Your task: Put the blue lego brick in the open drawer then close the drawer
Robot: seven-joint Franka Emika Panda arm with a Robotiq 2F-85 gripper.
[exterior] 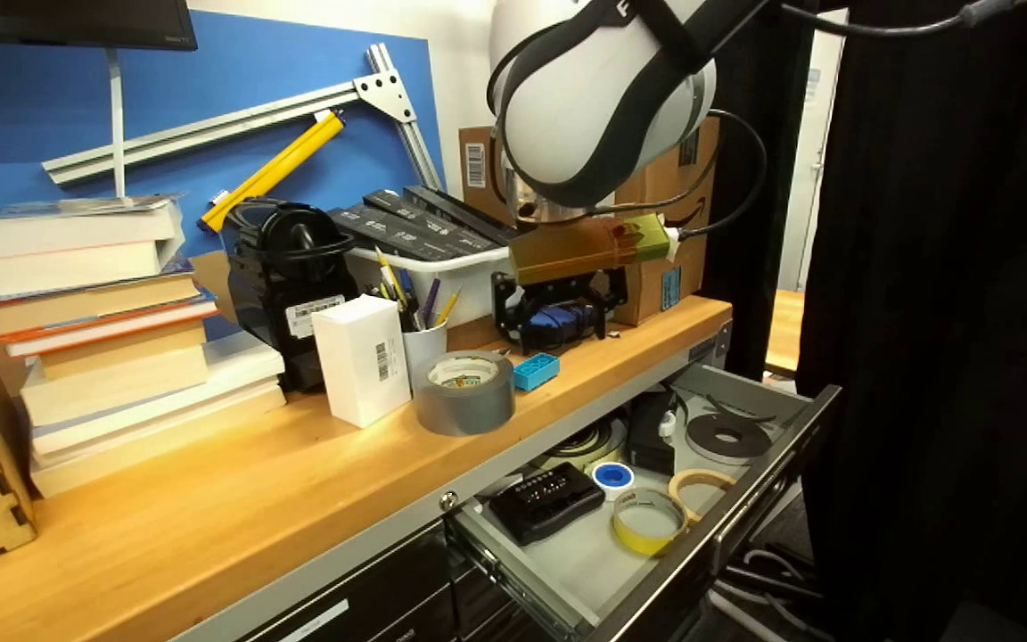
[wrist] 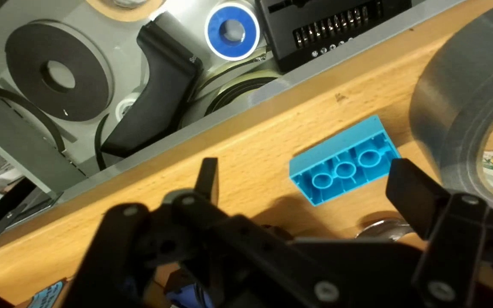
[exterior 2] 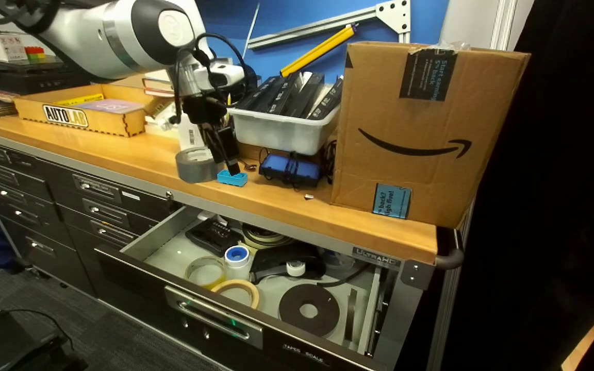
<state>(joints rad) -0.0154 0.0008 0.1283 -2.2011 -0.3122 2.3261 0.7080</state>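
The blue lego brick (exterior: 536, 371) lies hollow side up on the wooden tabletop beside the grey tape roll (exterior: 464, 412). It shows also in an exterior view (exterior 2: 232, 179) and in the wrist view (wrist: 336, 160). My gripper (wrist: 303, 167) is open and empty. In the wrist view the brick is between and ahead of its fingertips, nearer the right finger, which overlaps one corner. In both exterior views the gripper (exterior: 564, 336) (exterior 2: 233, 171) is just above or behind the brick; contact cannot be told. The open drawer (exterior: 558, 562) (exterior 2: 165, 260) is pulled out below the table edge.
The drawer holds tape rolls, a black tape dispenser (wrist: 156, 85) and a black bit case (exterior: 545, 504). A dark-blue object (exterior 2: 289, 167) with cables lies behind the brick. A white box (exterior: 357, 361), a pen cup (exterior: 424, 348) and a large cardboard box (exterior 2: 421, 123) stand on the table.
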